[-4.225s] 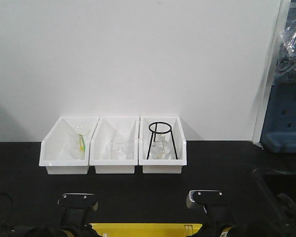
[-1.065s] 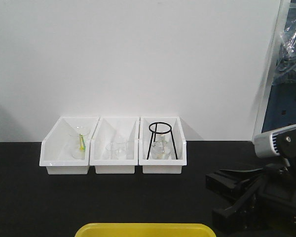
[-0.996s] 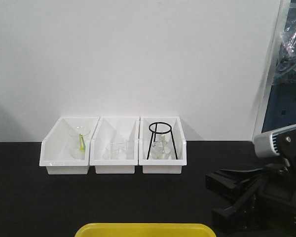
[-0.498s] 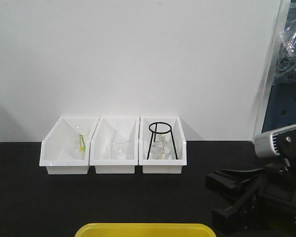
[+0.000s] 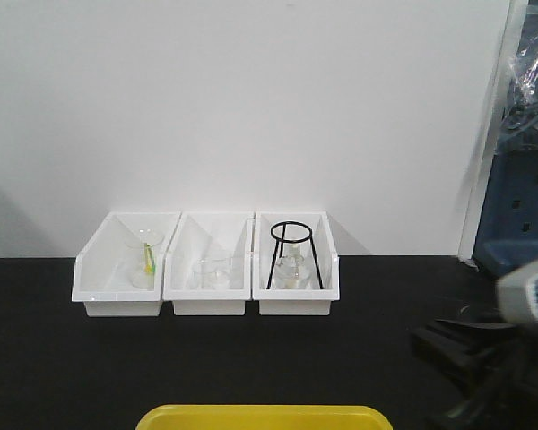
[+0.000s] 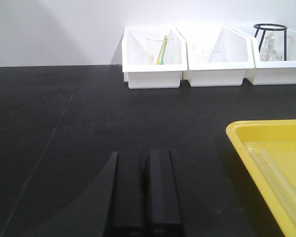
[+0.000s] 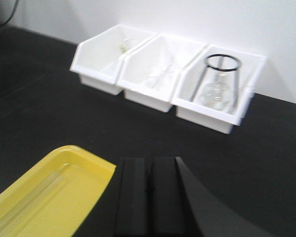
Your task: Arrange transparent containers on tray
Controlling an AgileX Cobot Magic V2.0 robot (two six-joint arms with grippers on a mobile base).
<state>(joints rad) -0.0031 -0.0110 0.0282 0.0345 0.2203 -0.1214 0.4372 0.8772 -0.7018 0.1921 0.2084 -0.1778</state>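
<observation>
The yellow tray lies at the near edge of the black table, its rim just showing in the front view. Clear transparent containers lie lengthwise inside it, and the right wrist view shows them as faint streaks. My left gripper is shut and holds nothing, low over the table to the left of the tray's rim. My right gripper is also shut and holds nothing, just to the right of the tray's corner. The right arm is blurred at the front view's lower right.
Three white bins stand side by side against the back wall. The left one holds a beaker with a green-yellow stick, the middle one small glassware, the right one a flask under a black ring stand. Blue equipment stands at far right.
The right arm has risen and pulled toward the right edge of the front view, now blurred. About four seconds ago both arms hung over the tray's far rim. The tray and bins have not moved.
</observation>
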